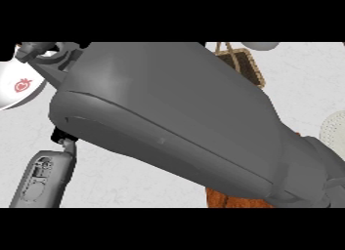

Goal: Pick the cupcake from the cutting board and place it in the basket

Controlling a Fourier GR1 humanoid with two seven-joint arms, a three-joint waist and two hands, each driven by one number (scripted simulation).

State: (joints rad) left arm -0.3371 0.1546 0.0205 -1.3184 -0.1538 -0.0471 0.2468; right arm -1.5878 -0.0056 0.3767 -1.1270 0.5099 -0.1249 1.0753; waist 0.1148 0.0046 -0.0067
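Filling most of the head view, right up against the camera: grey forearm (167,122), slanting from lower right to upper left. Broad and rounded toward the left, narrower toward the lower right, where it ends in smaller grey jointed parts at the edge. Cannot tell which arm.

Below its left end, with a small black joint: grey slab-shaped link, running to the lower edge, with recessed detail on its face. Cannot tell whether it is part of a hand or of a forearm, nor whose. At the forearm's upper left end, more grey mechanism, with a dark patch in the corner beyond. No hand plainly shown, so cannot tell whether the fingers of either are apart, together or clamped on anything.

Beneath the arm: pale marbled counter (124,188). Peeking out under the forearm at the lower edge: a reddish-brown sliver of the board (229,201), mostly covered. Cupcake hidden; cannot tell whether on the board, in a hand or elsewhere.

Farther off, upper left: white plate (9,90) with a red strawberry mark, partly cut by the edge. Right edge: pale dotted round thing (342,129), only partly seen. Farthest, upper right, just past the forearm's upper side: brown woven basket (241,62) with a thin handle, its inside mostly hidden.
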